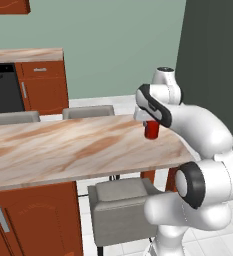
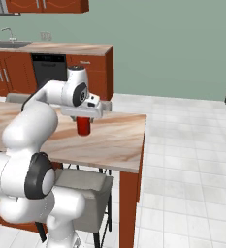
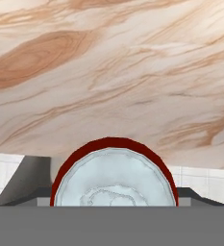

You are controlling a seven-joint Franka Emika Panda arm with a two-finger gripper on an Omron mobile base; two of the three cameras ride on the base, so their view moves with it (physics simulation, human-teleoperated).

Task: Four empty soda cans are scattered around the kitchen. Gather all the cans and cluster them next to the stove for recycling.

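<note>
A red soda can (image 1: 151, 131) with a silver top is held in the air above the right end of the marbled island counter (image 1: 63, 150). My gripper (image 1: 151, 124) comes down from straight above and is shut on the can's upper part. The can's lower body (image 2: 84, 128) shows below the hand. From the right side the gripper (image 2: 84, 119) sits just over the counter (image 2: 114, 145), a little in from its end. In the hand view the can's silver lid (image 3: 114, 180) lies very close, with the counter's edge and floor tiles beside it. The stove is out of view.
A grey stool stands tucked under the island's near side, and two more (image 1: 88, 112) at its far side. Behind are wooden cabinets, a black dishwasher (image 2: 49, 70) and a sink (image 2: 8, 43). Open tiled floor (image 2: 187, 160) lies to the right.
</note>
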